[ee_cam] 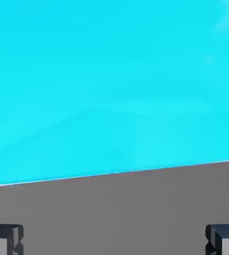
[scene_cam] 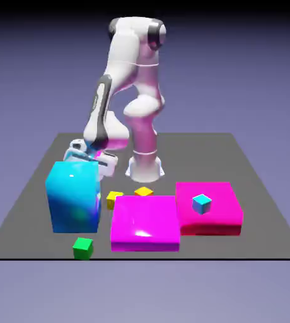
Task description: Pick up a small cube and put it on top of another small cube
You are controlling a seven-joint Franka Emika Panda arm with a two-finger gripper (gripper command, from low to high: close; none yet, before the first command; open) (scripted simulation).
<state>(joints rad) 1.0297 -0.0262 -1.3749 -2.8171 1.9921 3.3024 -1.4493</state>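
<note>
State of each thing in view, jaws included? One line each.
Jaws: open, nothing between the tips
Large blue block: upright on the table, in front of the hand
Magenta block: lying flat
Red-pink block: lying flat, tiny cyan cube on top
Tiny cyan cube: resting on the red-pink block
Tiny green cube: on the table, near edge
Two tiny yellow cubes: behind the magenta block, unstacked
</note>
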